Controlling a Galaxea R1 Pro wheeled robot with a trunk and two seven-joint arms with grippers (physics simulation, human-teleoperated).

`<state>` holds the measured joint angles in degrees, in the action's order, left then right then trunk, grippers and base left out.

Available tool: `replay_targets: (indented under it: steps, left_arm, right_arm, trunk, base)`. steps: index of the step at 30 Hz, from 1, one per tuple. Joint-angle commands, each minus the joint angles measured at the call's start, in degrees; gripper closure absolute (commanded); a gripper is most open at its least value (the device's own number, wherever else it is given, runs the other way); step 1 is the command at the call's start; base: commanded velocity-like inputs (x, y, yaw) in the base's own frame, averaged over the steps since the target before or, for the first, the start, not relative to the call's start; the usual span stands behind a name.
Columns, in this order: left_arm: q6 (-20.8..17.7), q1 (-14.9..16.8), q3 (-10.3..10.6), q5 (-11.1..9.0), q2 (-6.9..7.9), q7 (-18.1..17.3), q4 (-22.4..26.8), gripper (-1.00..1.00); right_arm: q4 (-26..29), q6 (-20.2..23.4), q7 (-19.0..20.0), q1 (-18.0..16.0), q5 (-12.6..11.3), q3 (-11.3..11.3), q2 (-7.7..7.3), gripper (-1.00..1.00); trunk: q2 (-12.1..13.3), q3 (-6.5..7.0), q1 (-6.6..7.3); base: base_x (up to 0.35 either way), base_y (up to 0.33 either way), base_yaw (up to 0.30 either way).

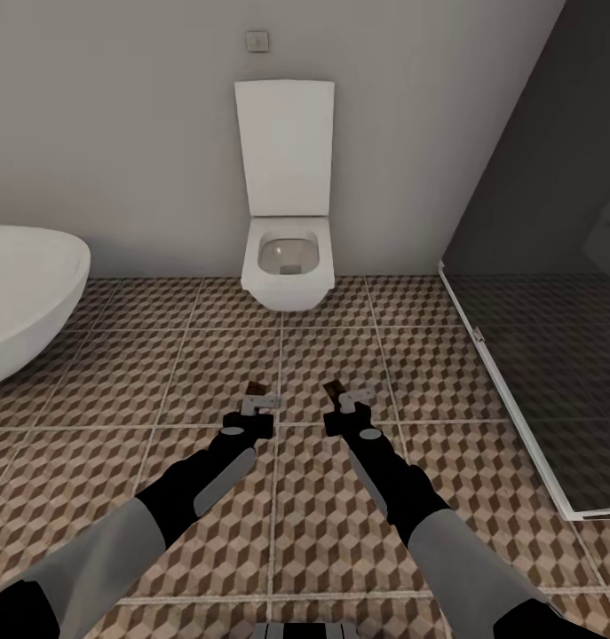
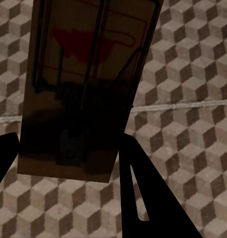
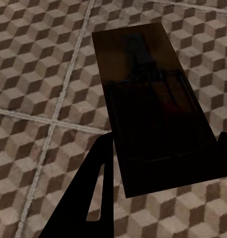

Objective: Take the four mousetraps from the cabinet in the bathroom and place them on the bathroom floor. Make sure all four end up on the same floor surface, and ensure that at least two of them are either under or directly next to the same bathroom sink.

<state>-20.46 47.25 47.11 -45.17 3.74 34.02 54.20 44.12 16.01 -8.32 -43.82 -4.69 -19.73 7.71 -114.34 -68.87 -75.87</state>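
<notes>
Both arms reach forward over the bathroom floor (image 1: 207,355) of brown, tan and white cube-patterned tiles, short of the white wall-hung toilet (image 1: 285,266). The left gripper (image 1: 259,401) is clamped on a small flat tan wooden mousetrap with dark wire and a red mark (image 2: 84,84), and the right gripper (image 1: 349,401) is clamped on a second, darker-looking mousetrap (image 3: 153,109); each board sticks out past its fingers above the tiles. The likely trouble is placement: letting go here, near the toilet, would probably leave neither trap under or beside a sink, and I cannot tell whether the white rounded basin (image 1: 20,284) left of the toilet is a sink or a tub. A release from this height could also flip a board or bounce it away. Counted: two mousetraps, two grippers, one toilet, one white basin, and one glass shower enclosure (image 1: 553,355) right of the toilet.
</notes>
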Motion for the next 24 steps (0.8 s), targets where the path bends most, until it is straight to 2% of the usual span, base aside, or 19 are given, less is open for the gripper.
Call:
replay_targets:
  steps: [1,17,24]
  left_arm:
    - [-0.11,0.06,0.25,-0.36,0.06,0.48,0.11,1.00]
    - [-0.20,0.04,0.27,-0.45,0.01,0.50,-0.01,1.00]
    - [-0.20,0.04,0.27,-0.45,-0.20,0.51,-0.12,1.00]
  right_arm:
    - [0.09,0.25,-0.55,-0.04,-0.58,-0.28,-0.01,1.00]
    - [0.09,0.17,-0.56,-0.04,-0.58,-0.23,-0.04,1.00]
    - [0.09,0.16,-0.56,-0.04,-0.58,-0.28,-0.03,1.00]
  trunk:
    - [-0.02,-0.04,0.01]
    - [-0.02,-0.99,0.01]
    - [-2.83,-2.87,-1.53]
  base:
    - [0.000,0.000,0.000]
    - [0.000,0.000,0.000]
    - [0.000,0.000,0.000]
